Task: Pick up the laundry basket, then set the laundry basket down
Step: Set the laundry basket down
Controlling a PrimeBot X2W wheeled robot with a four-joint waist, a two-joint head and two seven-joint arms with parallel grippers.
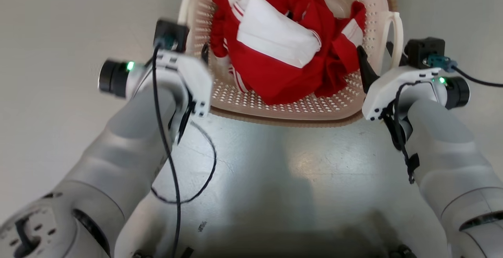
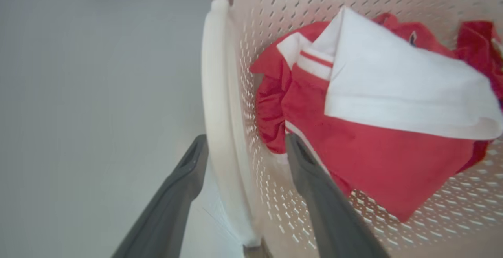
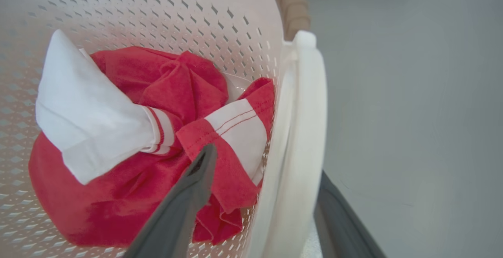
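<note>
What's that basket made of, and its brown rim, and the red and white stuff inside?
The basket looks like moulded plastic, cream and matt: its walls are punched with regular small holes. The rim has a woven look, perhaps plastic too; I cannot tell. The laundry is soft cloth: it folds, creases and shows stitched stripes.

Red-and-white clothes (image 1: pixel 283 65) in laundry basket (image 1: pixel 283 108)

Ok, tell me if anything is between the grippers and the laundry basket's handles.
Nothing visible does. The left gripper stands open astride the laundry basket's left handle, the right gripper open astride the right handle. The red and white clothes lie inside by the inner fingers, not across the handles.
</note>
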